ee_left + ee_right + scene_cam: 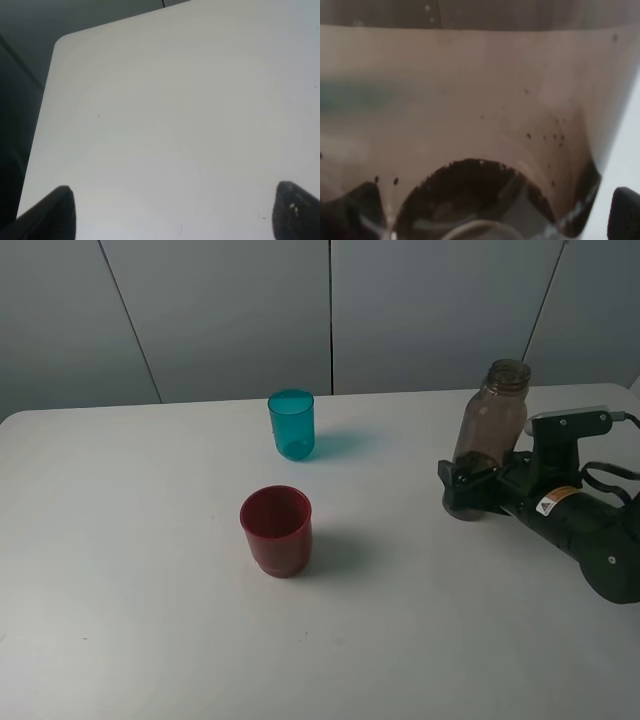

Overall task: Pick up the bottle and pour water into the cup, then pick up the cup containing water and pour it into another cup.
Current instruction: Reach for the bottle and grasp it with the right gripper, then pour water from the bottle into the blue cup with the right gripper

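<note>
The smoky grey-brown bottle (pixel 492 430) stands upright at the right of the table and fills the right wrist view (pixel 480 100). My right gripper (pixel 468 485) is open, its jaws on either side of the bottle's base; a thin gap shows beside one fingertip (pixel 626 212). The teal cup (pixel 291 424) stands upright at the back centre. The red cup (pixel 276 530) stands upright in front of it, nearer the middle. My left gripper (pixel 172 212) is open and empty over bare table; it is out of the exterior view.
The white table (pixel 130 570) has a rounded far-left corner (pixel 62 40) with dark floor beyond its edge. Grey wall panels stand behind the table. The right arm's black body (pixel 585 525) lies over the table's right side.
</note>
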Available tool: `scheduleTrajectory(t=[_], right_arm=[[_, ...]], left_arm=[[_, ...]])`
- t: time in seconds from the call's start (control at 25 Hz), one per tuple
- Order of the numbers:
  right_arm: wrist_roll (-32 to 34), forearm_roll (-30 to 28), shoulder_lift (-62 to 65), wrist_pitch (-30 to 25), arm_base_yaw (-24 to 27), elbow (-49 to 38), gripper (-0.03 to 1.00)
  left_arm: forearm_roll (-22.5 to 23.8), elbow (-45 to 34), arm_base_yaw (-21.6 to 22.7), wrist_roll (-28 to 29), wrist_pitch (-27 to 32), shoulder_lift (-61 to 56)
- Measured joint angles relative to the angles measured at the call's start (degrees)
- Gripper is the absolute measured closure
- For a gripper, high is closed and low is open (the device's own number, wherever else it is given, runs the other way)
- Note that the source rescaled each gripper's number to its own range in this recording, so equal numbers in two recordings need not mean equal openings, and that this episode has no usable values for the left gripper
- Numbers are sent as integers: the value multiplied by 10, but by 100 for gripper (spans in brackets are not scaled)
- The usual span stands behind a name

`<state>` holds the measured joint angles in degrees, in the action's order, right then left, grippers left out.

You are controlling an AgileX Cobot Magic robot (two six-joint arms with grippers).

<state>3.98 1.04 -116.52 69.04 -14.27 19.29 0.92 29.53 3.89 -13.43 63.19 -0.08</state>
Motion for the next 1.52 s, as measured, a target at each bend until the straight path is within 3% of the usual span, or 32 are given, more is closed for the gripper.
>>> scheduleTrajectory(t=[0.84,0.88,0.96,1.0,1.04,1.52], right_arm=[[0,0,0,2,0,19,-3],[0,0,0,2,0,19,2],[3,0,0,2,0,19,45],[8,0,0,2,0,19,83],[10,0,0,2,0,19,97],[28,0,0,3,0,19,96]], left_arm=[[0,0,0,0,0,0],[0,0,0,0,0,0],[0,0,0,0,0,0],[0,0,0,0,0,0],[0,0,0,0,0,0],[0,0,0,2,0,0]])
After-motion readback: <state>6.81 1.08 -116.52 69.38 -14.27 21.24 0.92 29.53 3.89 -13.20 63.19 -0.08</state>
